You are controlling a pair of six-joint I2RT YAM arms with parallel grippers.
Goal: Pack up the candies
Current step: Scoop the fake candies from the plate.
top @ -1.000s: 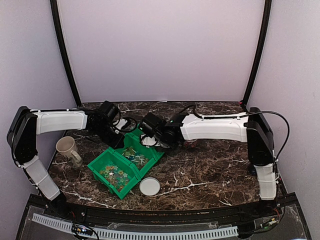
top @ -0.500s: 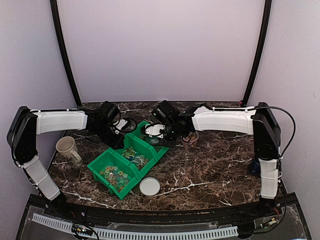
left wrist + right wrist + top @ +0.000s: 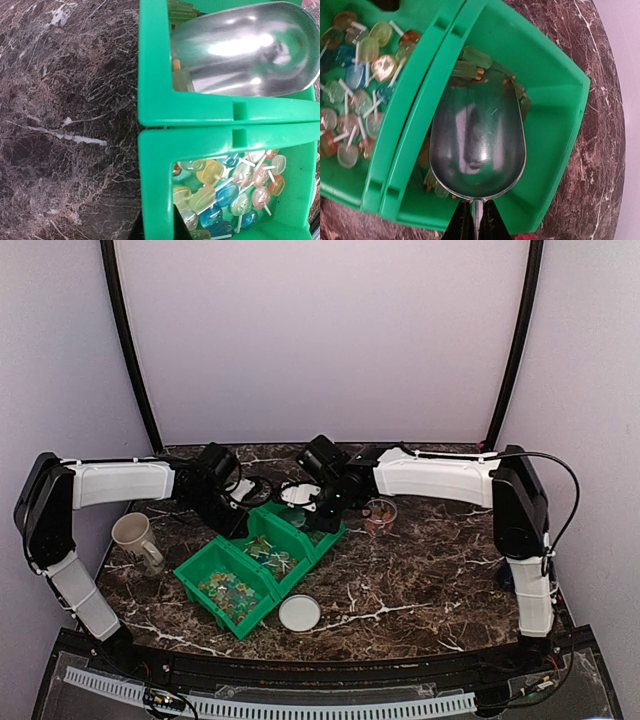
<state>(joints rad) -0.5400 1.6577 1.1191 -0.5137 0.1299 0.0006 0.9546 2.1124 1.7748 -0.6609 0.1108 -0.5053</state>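
Gold, orange, green and blue wrappers: the candies are lying loose in the near compartment of a green plastic bin. The bin has three compartments in a row and is sitting at a slant on the left half of the table. Middle compartment: stick lollipops in yellow, blue, pink and pale green are piling against one another. Far compartment: pale green sweets with orange ends are lying on the floor, partly under a scoop.

Scoop, polished metal, rounded bowl: it is resting bowl-up inside the far compartment, close against the divider wall, its bowl showing bare reflecting metal. Its thin handle is running down into the right gripper, which is clamping it, the two dark tips closing on either side.

Left gripper: it is sitting at the bin's far-left rim. In its own wrist view only dark slivers are showing on either side of the green wall at the bottom edge, so whether it is gripping that wall cannot be told.

Surroundings: a beige mug is standing upright left of the bin, apart from it. A round white lid is lying flat just beside the bin's near corner. A small clear cup is standing right of the bin, near the right arm. All are resting on the dark marble table
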